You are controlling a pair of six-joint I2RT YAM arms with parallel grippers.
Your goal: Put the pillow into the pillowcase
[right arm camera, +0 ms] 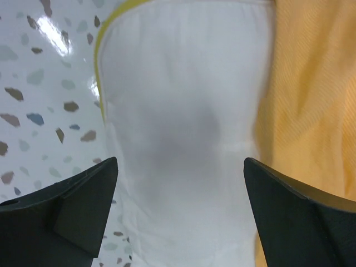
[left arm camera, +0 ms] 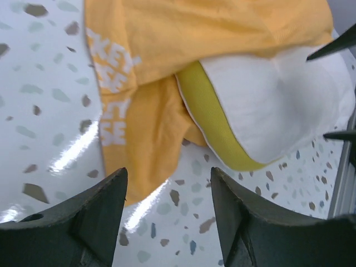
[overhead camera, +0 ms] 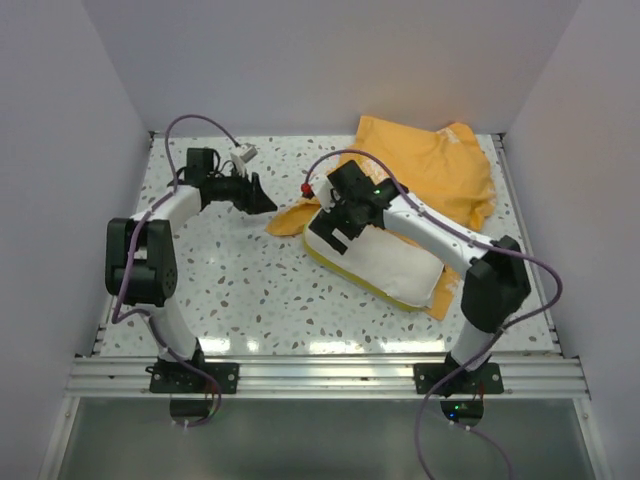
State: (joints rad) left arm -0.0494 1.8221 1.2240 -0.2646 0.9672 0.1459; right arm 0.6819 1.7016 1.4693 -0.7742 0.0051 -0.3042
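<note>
The cream-white pillow [overhead camera: 385,262] with a yellow-green strip along its edge lies on the table, partly on the orange pillowcase [overhead camera: 435,165], which is crumpled at the back right. My right gripper [overhead camera: 335,228] is open and hovers over the pillow's left end; in the right wrist view the pillow [right arm camera: 183,128] fills the gap between the jaws and the pillowcase [right arm camera: 311,94] lies to the right. My left gripper [overhead camera: 262,197] is open and empty, just left of a pillowcase corner. The left wrist view shows the pillowcase [left arm camera: 167,67] with white letters and the pillow [left arm camera: 267,105].
The speckled white table [overhead camera: 240,280] is walled on three sides. An aluminium rail [overhead camera: 320,375] runs along the near edge with both arm bases. A cable loops above each arm.
</note>
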